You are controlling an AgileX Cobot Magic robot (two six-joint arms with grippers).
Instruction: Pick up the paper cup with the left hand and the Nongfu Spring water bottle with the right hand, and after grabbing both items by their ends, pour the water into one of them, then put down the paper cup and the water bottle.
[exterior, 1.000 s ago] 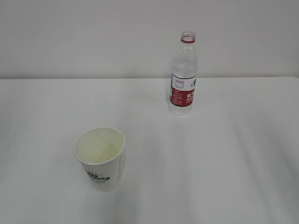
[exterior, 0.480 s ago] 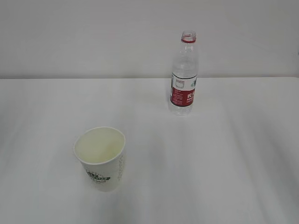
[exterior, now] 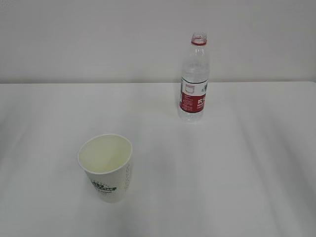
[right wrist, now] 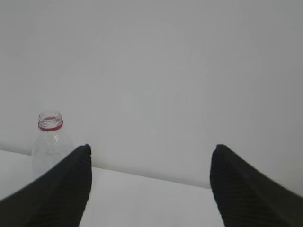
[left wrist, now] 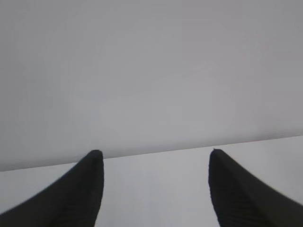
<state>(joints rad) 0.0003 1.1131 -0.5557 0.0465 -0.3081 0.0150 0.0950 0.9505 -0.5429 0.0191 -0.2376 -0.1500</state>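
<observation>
We see the white dimpled paper cup (exterior: 105,167) upright near the counter's (exterior: 237,168) front edge, the tall clear ribbed uncapped bottle (exterior: 193,79) upright near its back edge. Our left hand (left wrist: 154,189) and right hand (right wrist: 149,187) hold fingers spread, empty. Risk: a clumsy approach could tip the open bottle and spill.

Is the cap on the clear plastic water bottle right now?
No. In the exterior view the tall clear ribbed plastic bottle with the red-and-white label stands upright with an open mouth above its red neck ring.
</observation>
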